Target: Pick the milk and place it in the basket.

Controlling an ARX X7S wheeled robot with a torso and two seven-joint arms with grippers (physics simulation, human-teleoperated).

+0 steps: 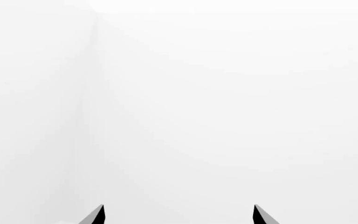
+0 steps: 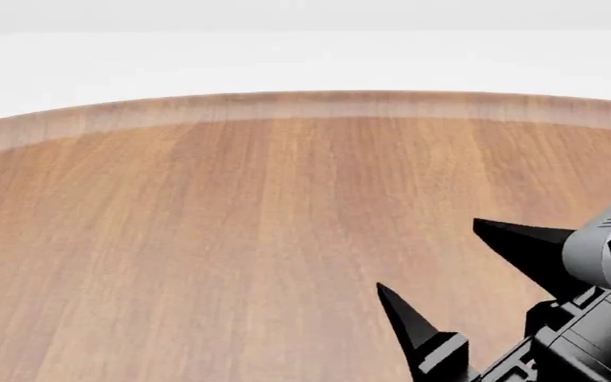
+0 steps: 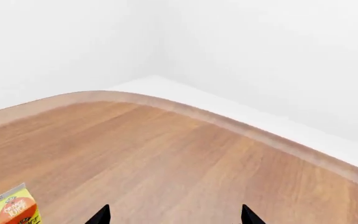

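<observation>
While the head view shows the spread right gripper (image 2: pixel 433 255), its wrist view reveals an orange juice carton (image 3: pixel 14 209).

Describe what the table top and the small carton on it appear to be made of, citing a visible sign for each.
Table top: looks like wood or wood veneer, matte; long brown grain streaks and a paler rounded edge band. Orange juice carton: probably printed paperboard, judging by its folded gable top and flat orange-and-yellow printed faces; only part of it shows.

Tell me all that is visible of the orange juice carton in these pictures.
Only the right wrist view shows the orange juice carton, cut off by the picture's edge. Its visible face is orange with yellow sides and a pale slanted top; the lettering is too small to read. It stands about upright on the wooden table, apart from the right gripper, nothing touching it.
</observation>
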